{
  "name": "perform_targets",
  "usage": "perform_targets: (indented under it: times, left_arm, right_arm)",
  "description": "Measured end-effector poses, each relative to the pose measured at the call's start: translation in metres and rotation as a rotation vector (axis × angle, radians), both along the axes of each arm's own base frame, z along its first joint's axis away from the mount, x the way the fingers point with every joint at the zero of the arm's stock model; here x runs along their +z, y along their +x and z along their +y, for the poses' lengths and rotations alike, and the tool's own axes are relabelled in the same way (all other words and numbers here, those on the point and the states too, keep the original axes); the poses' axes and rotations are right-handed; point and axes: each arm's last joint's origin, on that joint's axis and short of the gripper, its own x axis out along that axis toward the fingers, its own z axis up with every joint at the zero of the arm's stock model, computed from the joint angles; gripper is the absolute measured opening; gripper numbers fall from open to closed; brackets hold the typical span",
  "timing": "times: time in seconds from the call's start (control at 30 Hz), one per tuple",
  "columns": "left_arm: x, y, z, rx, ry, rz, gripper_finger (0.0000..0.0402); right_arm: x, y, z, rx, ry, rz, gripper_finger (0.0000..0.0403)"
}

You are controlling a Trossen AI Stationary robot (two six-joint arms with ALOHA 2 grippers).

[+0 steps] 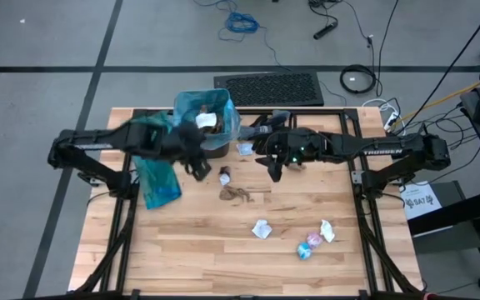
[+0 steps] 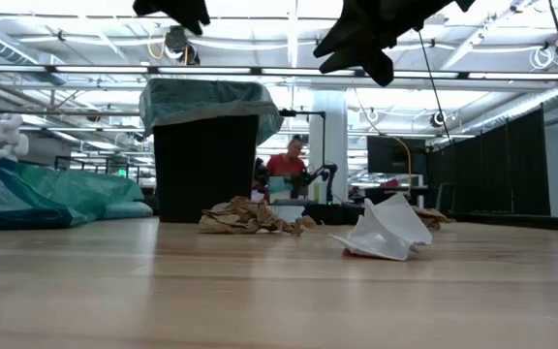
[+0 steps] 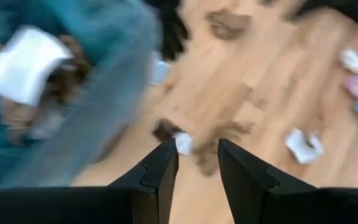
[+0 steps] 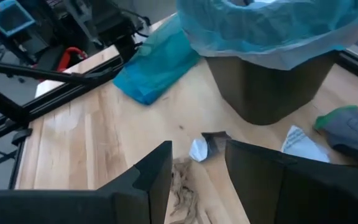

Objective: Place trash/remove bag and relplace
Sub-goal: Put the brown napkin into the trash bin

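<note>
- Left end effector [image 1: 200, 169], fingers apart and empty, hangs just beside the bin [image 1: 206, 122].
- Bin, lined with a teal bag [image 1: 192, 103], holds white and brown scraps.
- Right end effector [image 1: 273, 170], fingers apart, hovers above the worktop [image 1: 190, 250].
- Trash [image 1: 238, 193] lies loose between and beyond them.

The bin [image 3: 55, 93] and its scraps are smeared by blur in the left wrist view. In the low view both arms are cut off above the bin [image 2: 204, 160] — fingertips still visible; its base is partly hidden by brown paper [image 2: 245, 217].
</note>
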Motion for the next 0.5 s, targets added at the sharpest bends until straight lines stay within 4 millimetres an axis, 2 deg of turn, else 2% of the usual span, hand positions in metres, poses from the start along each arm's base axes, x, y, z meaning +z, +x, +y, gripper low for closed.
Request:
perform_targets:
  times: [0.17, 0.33, 0.5]
  left_arm:
    - [-0.018, -0.003, -0.040, -0.159, 0.072, 0.065, 0.0120]
    - [-0.041, -0.016, -0.058, -0.002, 0.213, 0.046, 0.0120]
    - [-0.063, -0.046, -0.067, 0.004, 0.158, -0.044, 0.0120]
  right_arm:
    - [-0.002, 0.002, 0.007, 0.049, 0.061, 0.000, 0.0141]
    - [-0.016, 0.014, 0.023, 0.066, 0.126, 0.032, 0.0141]
    - [-0.037, 0.033, 0.040, 0.056, 0.226, 0.062, 0.0141]
